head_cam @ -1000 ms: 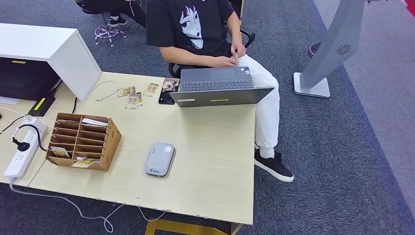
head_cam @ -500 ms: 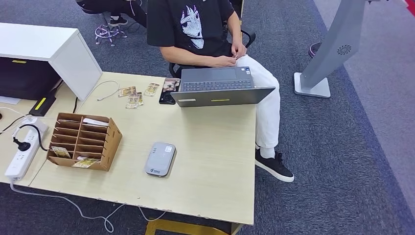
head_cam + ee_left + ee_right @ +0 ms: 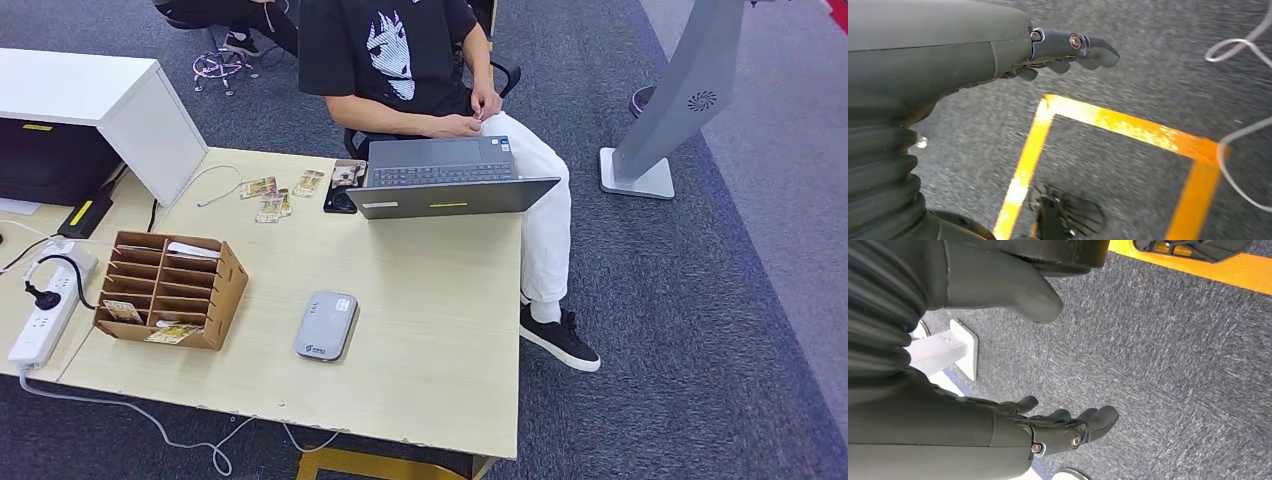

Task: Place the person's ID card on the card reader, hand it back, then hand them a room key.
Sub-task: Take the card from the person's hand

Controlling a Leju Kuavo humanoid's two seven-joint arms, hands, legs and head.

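Comparing this moment with the earlier frames, almost nothing is found changed: the person (image 3: 420,70) seated behind the laptop (image 3: 450,180) is seen in much the same posture, hands held together at the lap, fingering something too small to be identified. It cannot be told whether that is the ID card. No card has been offered across the tabletop (image 3: 430,330), so the task is judged to be at its very start, with the robot waiting.

The grey card reader (image 3: 327,325) is seen lying flat near the front of the tabletop, nothing resting on it. Beside it, to the left, a cardboard organizer (image 3: 170,288) is placed, with a few cards tucked in its front slots; these are presumably the room keys, though that cannot be confirmed. More small cards (image 3: 270,195) are scattered near the laptop.

Both arms are seen hanging at the robot's sides, over the carpet. The left hand (image 3: 1068,50) is shown empty, its fingers loosely extended and slightly apart. The right hand (image 3: 1068,427) is likewise released, fingers gently curved with nothing held.
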